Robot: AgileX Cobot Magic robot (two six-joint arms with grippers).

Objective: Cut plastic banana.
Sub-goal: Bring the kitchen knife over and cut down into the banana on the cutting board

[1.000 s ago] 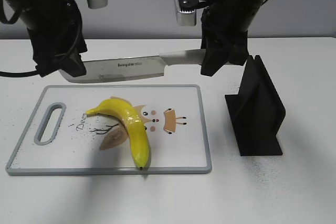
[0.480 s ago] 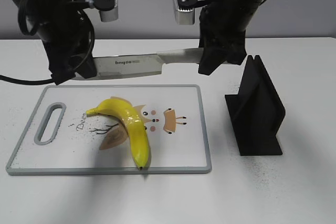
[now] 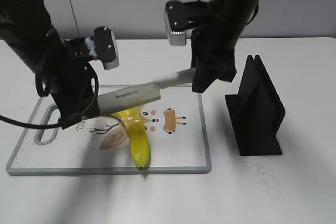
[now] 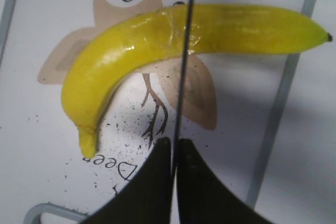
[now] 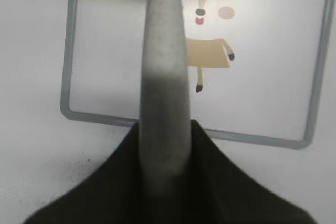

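You're mid-cut: the right tool [image 5: 163, 150] is clamped on the knife [image 3: 137, 95] handle, the left tool [image 4: 174, 156] pinches the blade tip, over the plastic banana [image 4: 173, 40] on the cutting board [image 3: 178, 145]. Next, press straight down.

A glossy yellow curved plastic banana [image 3: 134, 129] is laid uncut on the white printed cutting board [image 3: 178, 150]. A long steel-bladed knife [image 3: 137, 95] is held tilted across its middle.
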